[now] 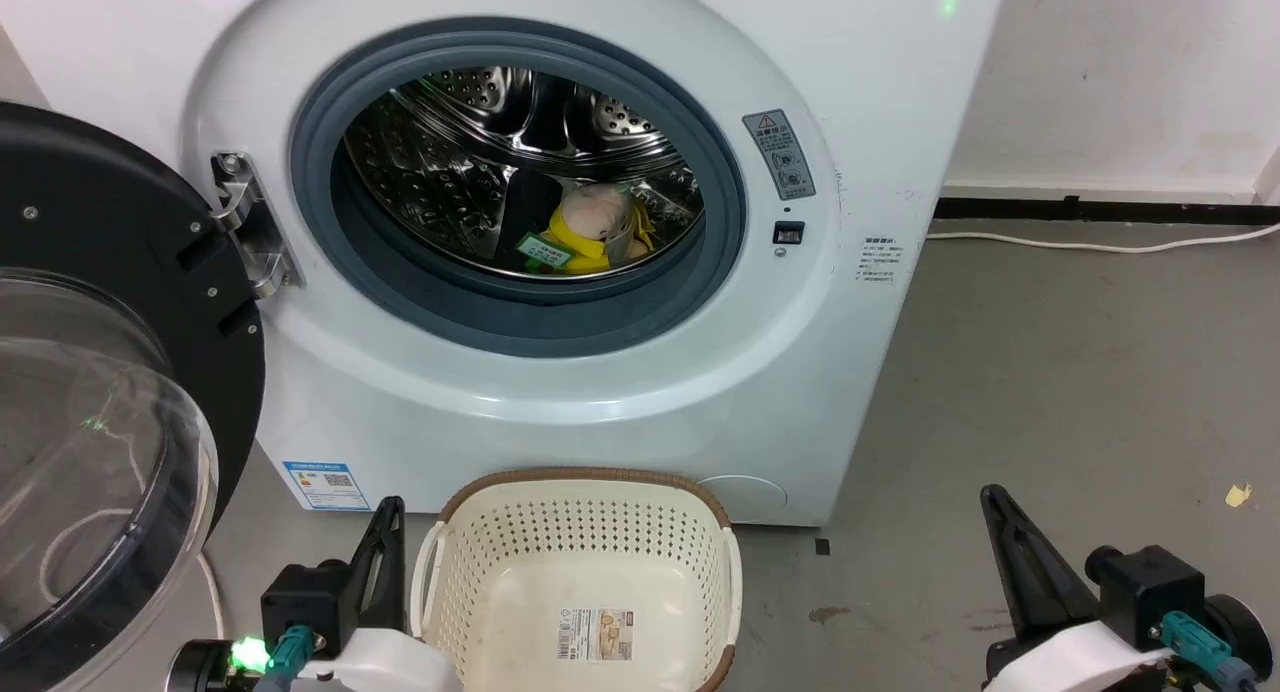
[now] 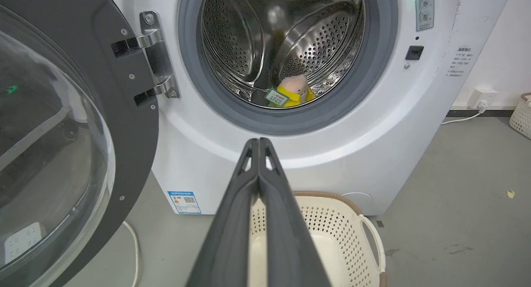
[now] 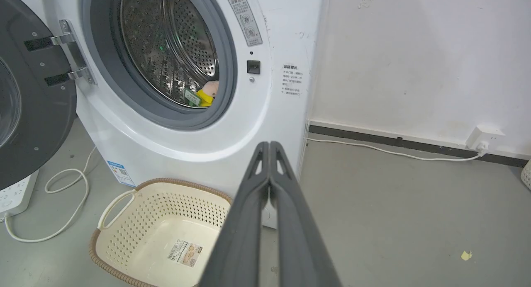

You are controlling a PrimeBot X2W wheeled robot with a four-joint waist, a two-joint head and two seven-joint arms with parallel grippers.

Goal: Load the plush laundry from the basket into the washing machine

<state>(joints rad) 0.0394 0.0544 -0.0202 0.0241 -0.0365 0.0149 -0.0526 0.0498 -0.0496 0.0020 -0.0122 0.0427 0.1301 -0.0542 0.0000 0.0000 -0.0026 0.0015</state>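
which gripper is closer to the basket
The left gripper: it rises right beside the basket, at its left side, while the right gripper stands well apart over the floor.

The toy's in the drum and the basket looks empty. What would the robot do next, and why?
Probably reach the left gripper toward the open door beside it and swing it shut. The plush laundry already lies in the washing machine's drum, the basket holds no laundry, and the right gripper, like the left, is shut and holds nothing.
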